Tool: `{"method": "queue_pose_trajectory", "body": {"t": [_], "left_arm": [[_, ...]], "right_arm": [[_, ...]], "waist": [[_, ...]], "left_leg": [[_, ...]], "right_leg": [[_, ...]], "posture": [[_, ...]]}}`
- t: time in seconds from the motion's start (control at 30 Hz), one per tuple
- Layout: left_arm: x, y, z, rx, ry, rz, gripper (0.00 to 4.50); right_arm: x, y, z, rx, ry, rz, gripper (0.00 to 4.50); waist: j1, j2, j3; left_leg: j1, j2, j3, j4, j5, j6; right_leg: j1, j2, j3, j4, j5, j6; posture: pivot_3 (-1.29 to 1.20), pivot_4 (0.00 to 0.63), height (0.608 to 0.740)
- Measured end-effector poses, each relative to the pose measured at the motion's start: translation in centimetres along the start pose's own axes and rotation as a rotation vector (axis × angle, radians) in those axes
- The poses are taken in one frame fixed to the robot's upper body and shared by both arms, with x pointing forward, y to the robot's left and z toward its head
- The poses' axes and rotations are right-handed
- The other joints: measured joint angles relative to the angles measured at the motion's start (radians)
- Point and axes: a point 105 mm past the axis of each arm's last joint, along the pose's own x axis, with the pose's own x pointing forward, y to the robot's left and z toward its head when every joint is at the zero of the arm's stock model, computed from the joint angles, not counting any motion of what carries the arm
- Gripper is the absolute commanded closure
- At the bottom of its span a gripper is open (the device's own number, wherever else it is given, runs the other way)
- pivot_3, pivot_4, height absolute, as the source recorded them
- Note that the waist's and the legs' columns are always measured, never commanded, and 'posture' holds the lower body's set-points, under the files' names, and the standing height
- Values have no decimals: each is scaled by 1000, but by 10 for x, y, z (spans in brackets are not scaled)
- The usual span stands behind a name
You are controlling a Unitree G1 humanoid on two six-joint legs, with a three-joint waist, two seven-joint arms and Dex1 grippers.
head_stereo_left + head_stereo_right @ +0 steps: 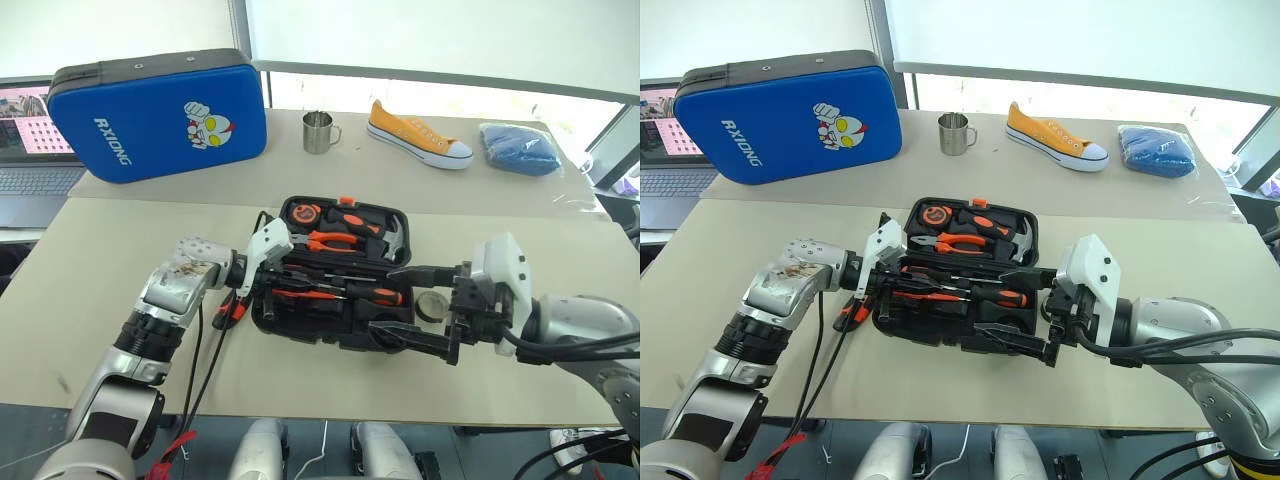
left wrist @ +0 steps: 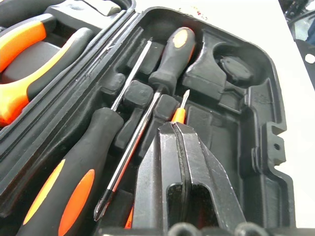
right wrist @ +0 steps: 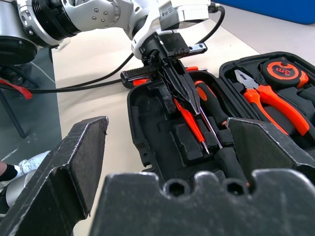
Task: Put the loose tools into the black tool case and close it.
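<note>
Left gripper [image 3: 184, 93] jaws clamped together; right gripper [image 1: 412, 305] jaws wide apart.

Both arms are silver metal with ribbed black joints and white wrist housings. Black cables trail from each, and every pincer has two black fingers.

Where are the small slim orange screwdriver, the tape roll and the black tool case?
small slim orange screwdriver [image 3: 191, 120], right wrist view, orange handle.
tape roll [image 1: 431, 306], left eye view, its ring.
black tool case [image 2: 266, 162], left wrist view, bare wall.
</note>
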Motion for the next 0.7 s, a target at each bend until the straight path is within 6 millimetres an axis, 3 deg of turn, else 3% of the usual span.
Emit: {"method": "queue_pose_trajectory", "body": {"t": [0.7], "left_arm": [[-12, -5, -26, 112, 100, 13, 4483]], "right_arm": [[0, 0, 0, 9, -3, 1, 0]], "waist": [[-4, 1, -2]], "left_leg": [[3, 0, 0, 0, 0, 0]], "right_leg": [[3, 0, 0, 0, 0, 0]], "posture": [[0, 150, 739]]}}
